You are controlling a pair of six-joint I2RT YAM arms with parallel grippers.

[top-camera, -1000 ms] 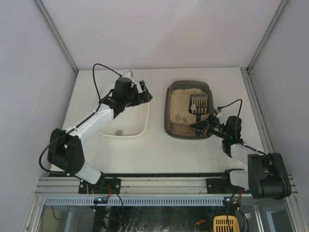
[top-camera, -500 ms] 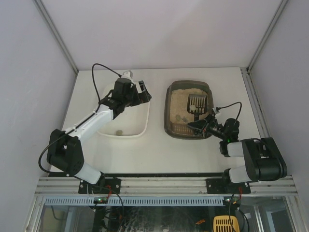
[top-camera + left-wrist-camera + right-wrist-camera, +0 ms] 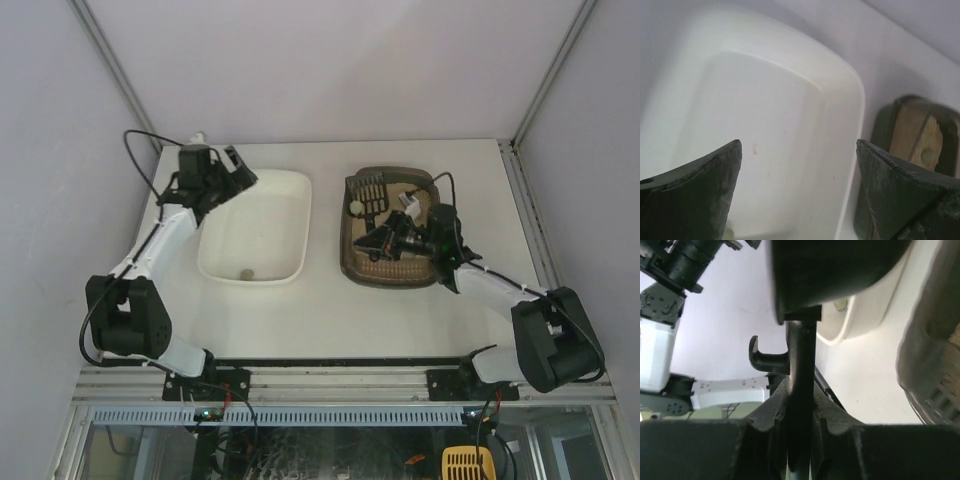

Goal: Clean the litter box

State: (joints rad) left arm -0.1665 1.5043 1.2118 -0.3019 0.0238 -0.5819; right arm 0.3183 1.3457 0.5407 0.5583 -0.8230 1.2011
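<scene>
The litter box (image 3: 395, 281) is a dark tray of beige litter on the right side of the table; it also shows in the left wrist view (image 3: 920, 145) and the right wrist view (image 3: 930, 365). My right gripper (image 3: 386, 236) is over it, shut on the handle of a black slotted scoop (image 3: 368, 188), whose head is at the box's far left corner. The handle (image 3: 800, 385) sits tight between the right gripper's (image 3: 801, 405) fingers. A pale green clump (image 3: 355, 207) lies in the scoop head. My left gripper (image 3: 228, 168) (image 3: 799, 145) hangs open with nothing in it over the white tray's far left corner.
The white tray (image 3: 262, 215) (image 3: 790, 100) lies left of the litter box with one small clump (image 3: 246, 273) near its front edge. Grey walls close in the back and both sides. The arm bases and a metal rail run along the near edge.
The left arm swung left, from the white tray's far right side to its far left corner. The right arm carried the scoop from the litter box's right side to its far left corner.
</scene>
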